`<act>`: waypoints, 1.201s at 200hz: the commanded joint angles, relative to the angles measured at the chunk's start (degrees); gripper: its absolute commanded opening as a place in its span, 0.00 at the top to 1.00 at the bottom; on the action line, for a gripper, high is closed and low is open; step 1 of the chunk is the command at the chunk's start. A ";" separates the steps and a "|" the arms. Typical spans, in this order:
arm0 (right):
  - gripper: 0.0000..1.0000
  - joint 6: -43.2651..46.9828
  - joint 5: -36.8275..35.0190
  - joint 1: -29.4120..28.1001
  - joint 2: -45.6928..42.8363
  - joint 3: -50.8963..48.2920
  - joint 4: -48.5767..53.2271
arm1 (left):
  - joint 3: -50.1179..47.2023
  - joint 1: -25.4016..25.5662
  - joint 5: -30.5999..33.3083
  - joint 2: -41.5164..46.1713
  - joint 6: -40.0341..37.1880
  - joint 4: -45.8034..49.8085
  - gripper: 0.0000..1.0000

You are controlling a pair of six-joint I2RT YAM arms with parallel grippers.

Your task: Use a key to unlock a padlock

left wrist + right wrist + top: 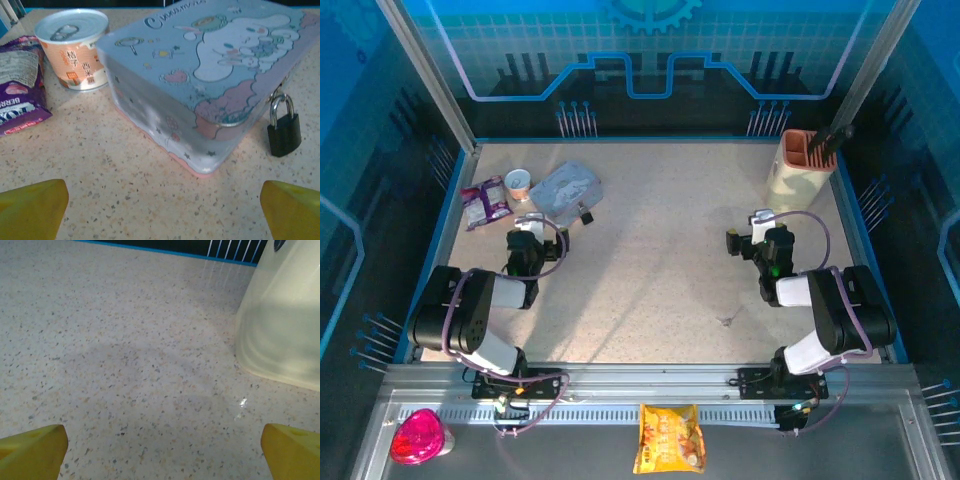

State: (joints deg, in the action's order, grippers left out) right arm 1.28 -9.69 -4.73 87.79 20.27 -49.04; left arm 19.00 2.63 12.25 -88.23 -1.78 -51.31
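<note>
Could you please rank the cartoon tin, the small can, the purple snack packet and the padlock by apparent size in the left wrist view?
1. Pale blue rectangular cartoon tin.
2. Orange and white metal can and purple foil snack packet: about alike, the packet cropped, so unranked.
3. Small black padlock with silvery shackle.

Padlock [284, 131] stands at the tin's [215, 65] right edge; can [74, 47] and packet [20, 90] lie left.
</note>
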 commanded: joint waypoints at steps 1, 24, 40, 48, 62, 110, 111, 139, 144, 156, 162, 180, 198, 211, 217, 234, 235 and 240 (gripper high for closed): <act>0.00 -0.49 -2.72 -1.43 0.89 1.31 -5.15 | 1.74 0.53 1.28 -1.14 1.19 -4.58 0.01; 0.00 -0.65 -2.70 -1.43 0.89 1.30 -5.02 | 1.74 0.53 1.24 -1.13 1.24 -4.57 0.01; 0.00 -0.64 -2.66 -1.43 0.89 1.27 -5.02 | 1.74 0.53 1.28 -1.16 1.21 -4.58 0.01; 0.00 -0.64 -2.68 -1.42 0.88 1.35 -5.08 | 1.74 0.53 1.24 -1.14 1.24 -4.59 0.01; 0.00 -0.62 -2.61 -1.43 0.81 1.34 -5.08 | 1.74 0.53 1.27 -1.16 1.25 -4.59 0.01; 0.00 -0.66 -2.59 -1.42 0.83 1.36 -5.02 | 1.74 0.53 1.28 -1.13 1.21 -4.61 0.01; 0.00 -0.66 -2.60 -1.38 0.86 1.31 -5.02 | 1.74 0.53 1.28 -1.10 1.23 -4.60 0.01; 0.00 -0.69 -2.41 -1.35 0.81 1.34 -4.93 | 1.74 0.57 1.23 -1.16 1.25 -4.53 0.01; 0.00 -0.68 -2.43 -1.33 0.81 1.39 -4.86 | 1.74 0.53 1.24 -1.15 1.19 -4.56 0.01; 0.00 -0.82 -2.32 -1.23 0.81 1.37 -4.79 | 1.74 0.53 1.22 -1.16 1.25 -4.59 0.01; 0.00 -0.76 -2.20 -1.18 0.81 1.44 -4.74 | 1.74 0.54 1.27 -1.15 1.23 -4.51 0.01; 0.00 -0.75 -2.07 -1.16 0.81 1.44 -4.75 | 1.74 0.54 1.22 -1.16 1.31 -4.54 0.01; 0.00 -0.82 -2.02 -1.16 0.81 1.44 -4.70 | 1.74 0.53 1.17 -1.09 1.28 -4.55 0.01; 0.00 -0.78 -2.04 -1.21 0.76 1.41 -4.71 | 1.84 0.55 1.20 -1.08 1.42 -4.43 0.01; 0.00 -0.84 -2.08 -1.14 0.80 1.44 -4.69 | 1.83 0.45 1.19 -1.13 1.43 -4.40 0.01; 0.00 -0.77 -2.15 -1.15 0.81 1.44 -4.71 | 1.83 0.44 1.19 -1.16 1.43 -4.37 0.01; 0.00 -0.80 -2.12 -1.15 0.81 1.44 -4.69 | 1.83 0.44 1.15 -1.16 1.43 -4.35 0.01; 0.00 -0.77 -2.13 -1.21 0.83 1.44 -4.68 | 1.83 0.45 1.19 -1.11 1.43 -4.32 0.01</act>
State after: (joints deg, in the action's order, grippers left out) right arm 1.06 -11.57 -5.28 88.12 20.36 -51.55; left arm 19.46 2.81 12.67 -88.58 -1.41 -53.47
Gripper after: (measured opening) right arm 0.997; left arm 0.992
